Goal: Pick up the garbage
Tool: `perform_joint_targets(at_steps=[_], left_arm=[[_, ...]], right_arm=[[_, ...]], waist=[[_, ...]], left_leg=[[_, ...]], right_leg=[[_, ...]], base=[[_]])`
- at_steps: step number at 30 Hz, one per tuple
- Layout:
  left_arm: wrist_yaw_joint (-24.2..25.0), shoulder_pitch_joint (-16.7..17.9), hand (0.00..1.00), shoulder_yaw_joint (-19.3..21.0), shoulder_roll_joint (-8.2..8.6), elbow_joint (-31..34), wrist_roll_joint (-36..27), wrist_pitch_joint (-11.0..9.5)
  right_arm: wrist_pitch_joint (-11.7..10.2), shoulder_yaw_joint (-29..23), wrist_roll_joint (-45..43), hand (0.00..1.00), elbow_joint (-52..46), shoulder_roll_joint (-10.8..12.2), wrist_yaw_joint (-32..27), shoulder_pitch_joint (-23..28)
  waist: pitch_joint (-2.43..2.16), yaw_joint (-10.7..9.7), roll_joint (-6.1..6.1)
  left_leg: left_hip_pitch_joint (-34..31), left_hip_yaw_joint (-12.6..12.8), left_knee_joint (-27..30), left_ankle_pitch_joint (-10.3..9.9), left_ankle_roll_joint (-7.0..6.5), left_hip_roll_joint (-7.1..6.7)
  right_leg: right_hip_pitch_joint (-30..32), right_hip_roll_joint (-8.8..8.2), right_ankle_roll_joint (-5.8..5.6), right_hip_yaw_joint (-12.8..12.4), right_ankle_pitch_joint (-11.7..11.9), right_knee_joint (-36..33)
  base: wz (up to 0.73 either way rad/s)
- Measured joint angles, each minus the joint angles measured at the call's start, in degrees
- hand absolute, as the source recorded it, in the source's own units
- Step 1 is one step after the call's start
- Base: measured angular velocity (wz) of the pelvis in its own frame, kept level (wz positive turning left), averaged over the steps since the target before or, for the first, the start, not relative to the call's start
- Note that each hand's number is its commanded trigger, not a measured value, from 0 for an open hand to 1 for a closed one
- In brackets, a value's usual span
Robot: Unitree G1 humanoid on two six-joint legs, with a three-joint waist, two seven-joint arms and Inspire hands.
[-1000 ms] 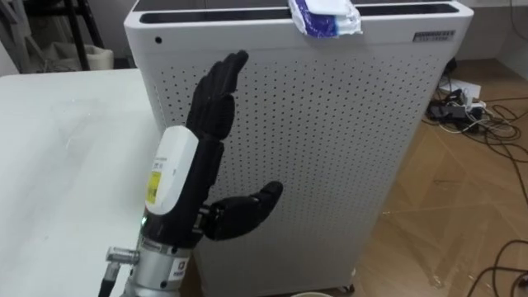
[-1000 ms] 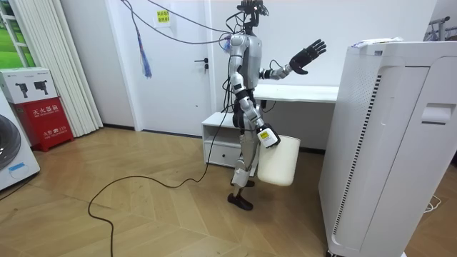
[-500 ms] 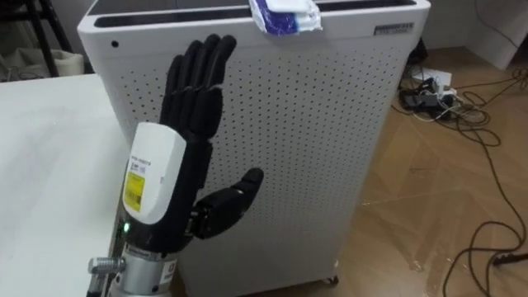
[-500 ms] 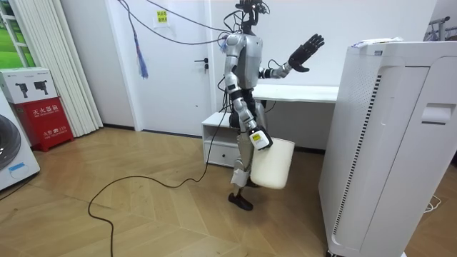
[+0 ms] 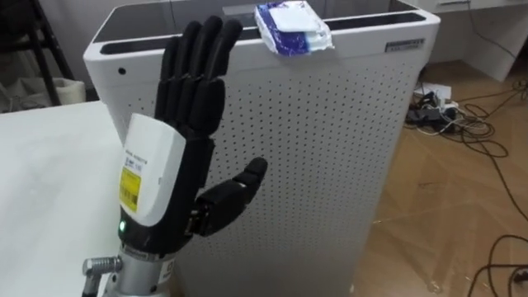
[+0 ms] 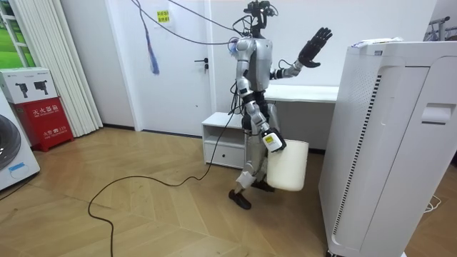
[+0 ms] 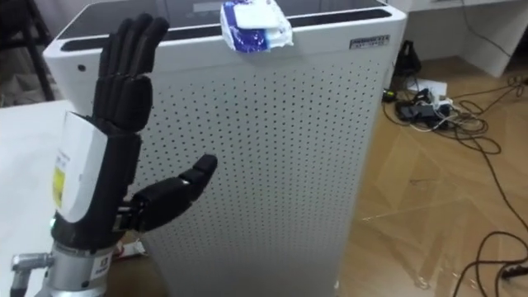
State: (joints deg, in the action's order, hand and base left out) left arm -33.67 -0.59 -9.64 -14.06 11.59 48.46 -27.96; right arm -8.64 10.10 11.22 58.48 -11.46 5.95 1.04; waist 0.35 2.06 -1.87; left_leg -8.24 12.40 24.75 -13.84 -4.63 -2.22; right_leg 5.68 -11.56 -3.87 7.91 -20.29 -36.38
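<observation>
Left eye view shows the robot's left hand (image 5: 191, 124) held upright in front of the tall white perforated metal cabinet (image 5: 330, 140). The back of the hand faces the camera. Its fingers are straight and close together, pointing up, with the thumb spread out to the side. The hand holds nothing.

The crumpled blue-and-white plastic wrapper (image 5: 293, 27) lies on the front top edge of the cabinet, slightly overhanging it. It sits to the right of the fingertips and apart from them.

A white flat tabletop (image 5: 49, 190) lies to the left of the cabinet. Dark cables (image 5: 462, 107) lie on the wooden floor to the right.

Room view shows the robot standing between the white table and the cabinet, turned toward the cabinet, with the left hand lifted near cabinet-top height. The right hand (image 6: 272, 141) hangs low at the rim of a white plastic bin (image 6: 289, 168), which is clear of the floor. How this hand grips the bin cannot be told.
</observation>
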Motion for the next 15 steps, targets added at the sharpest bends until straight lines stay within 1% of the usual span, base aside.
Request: perform_joint_targets(at_steps=[1, 2, 3, 4, 5, 6, 7, 8, 9, 10, 11, 13, 14, 15], left_arm=[[-0.04, -0.56, 0.00, 0.00, -0.26, -0.06, 0.01, 0.00], [-0.59, -1.43, 0.00, -0.18, -0.31, -0.12, 0.42, -0.02], [-1.00, -1.77, 0.00, -0.27, -0.33, -0.12, 0.60, -0.11], [-1.81, -2.36, 0.00, -0.43, -0.36, -0.25, 0.56, -0.25], [-2.17, -2.63, 0.00, -0.41, -0.32, -0.39, 0.53, -0.27], [-2.45, -2.86, 0.00, -0.69, -0.46, -0.42, 0.43, -0.11], [-3.03, -2.87, 0.00, -1.28, -1.25, -0.39, 0.40, -0.07], [-3.37, -2.76, 0.00, -1.59, -1.43, -0.52, 0.47, -0.02], [-3.40, -2.40, 0.00, -2.41, -1.50, -0.32, 0.52, 0.13], [-3.50, -2.93, 0.00, -2.42, -1.75, 0.15, 0.61, 0.13], [-3.50, -3.21, 0.00, -2.42, -1.93, 0.28, 0.60, 0.15], [-3.50, -3.21, 0.00, -2.83, -2.45, 0.74, 0.58, 0.33], [-3.47, -3.22, 0.00, -3.13, -2.46, 0.78, 0.59, 0.50], [-3.38, -3.21, 0.00, -3.82, -2.47, 0.85, 0.59, 0.90]], right_arm=[[0.05, 0.23, -0.01, 1.00, -0.33, 0.49, 0.04, 0.00], [0.20, 0.43, -0.24, 1.00, -0.74, 0.76, 0.10, -0.05], [0.23, 0.44, -0.29, 1.00, -0.82, 0.78, 0.15, -0.15], [0.27, 0.43, -0.27, 1.00, -0.74, 0.71, 0.35, -0.59], [0.26, 0.39, -0.27, 1.00, -0.73, 0.66, 0.44, -0.87], [0.21, 0.44, -0.28, 1.00, -0.77, 0.63, 0.45, -1.12], [0.20, 0.78, -0.31, 1.00, -0.81, 0.72, 0.41, -1.03], [0.23, 0.94, -0.53, 1.00, -0.84, 0.60, 0.35, -1.08], [0.29, 1.10, -1.48, 1.00, -0.79, 0.55, -0.21, -1.00], [0.39, 1.18, -2.39, 1.00, -0.72, 0.46, -0.34, -2.00], [0.43, 1.24, -2.57, 1.00, -0.75, 0.46, -0.26, -2.37], [0.42, 1.28, -2.57, 1.00, -1.11, 0.33, 0.32, -2.59], [0.47, 1.39, -2.57, 1.00, -1.11, 0.27, 0.36, -2.59], [0.47, 1.88, -2.57, 1.00, -1.11, 0.21, 0.36, -2.55]], waist=[[0.15, -0.32, 0.14], [0.49, -0.57, 0.59], [0.68, -0.70, 0.78], [1.13, -1.37, 1.41], [1.39, -1.62, 1.82], [1.77, -2.06, 2.53], [1.67, -2.22, 2.27], [1.64, -2.31, 2.54], [0.87, -2.53, 3.21], [0.73, -2.24, 3.31], [0.73, -2.15, 3.22], [0.52, -2.06, 2.71], [0.49, -2.02, 2.69], [0.30, -1.98, 2.54]], left_leg=[[0.66, 0.06, 0.06, -0.38, -0.42, -0.48], [1.12, -0.11, 0.28, -0.97, -0.73, -0.43], [1.33, -0.32, 0.27, -1.23, -0.83, -0.33], [1.69, -0.96, 0.00, -1.46, -0.98, -0.07], [1.72, -1.55, -0.09, -1.48, -1.01, 0.09], [1.72, -2.27, -0.37, -1.48, -1.01, 0.51], [1.74, -2.29, -0.55, -1.48, -0.97, 0.26], [1.77, -2.69, -0.58, -1.64, -0.85, 0.29], [1.84, -3.30, -1.64, -1.56, -0.57, 0.44], [1.82, -3.38, -2.53, -1.38, -0.28, 0.58], [1.97, -3.44, -3.09, -1.24, -0.12, 0.55], [3.19, -3.72, -5.03, -0.86, 0.24, 0.76], [3.59, -3.77, -5.51, -0.83, 0.30, 0.87], [4.28, -3.84, -6.27, -0.76, 0.41, 1.17]], right_leg=[[1.49, -0.71, -0.09, -0.37, 0.70, -3.43], [2.56, -0.80, -0.55, -0.86, 1.92, -5.92], [2.88, -0.65, -0.73, -1.06, 2.53, -6.61], [3.14, 0.01, -0.59, -1.42, 2.51, -6.25], [3.22, 0.72, -0.49, -1.61, 2.01, -4.75], [3.78, 2.37, -0.04, -2.58, 1.40, 0.27], [4.81, 3.58, 0.20, -3.25, 3.99, 6.73], [5.19, 4.15, 0.65, -3.69, 5.98, 7.76], [4.68, 4.87, 0.57, -3.47, 6.82, 9.64], [4.10, 5.52, 0.79, -3.81, 7.06, 10.94], [3.92, 5.58, 0.84, -3.84, 7.11, 11.32], [2.59, 6.03, 1.04, -3.68, 7.36, 13.49], [2.05, 6.19, 1.06, -3.52, 7.57, 14.19], [0.81, 6.62, 1.11, -3.25, 8.06, 15.96]], base=[[0.00], [0.04], [0.06], [0.06], [0.20], [0.28], [0.29], [0.22], [0.07], [0.00], [-0.07], [-0.02], [0.00], [0.00]])
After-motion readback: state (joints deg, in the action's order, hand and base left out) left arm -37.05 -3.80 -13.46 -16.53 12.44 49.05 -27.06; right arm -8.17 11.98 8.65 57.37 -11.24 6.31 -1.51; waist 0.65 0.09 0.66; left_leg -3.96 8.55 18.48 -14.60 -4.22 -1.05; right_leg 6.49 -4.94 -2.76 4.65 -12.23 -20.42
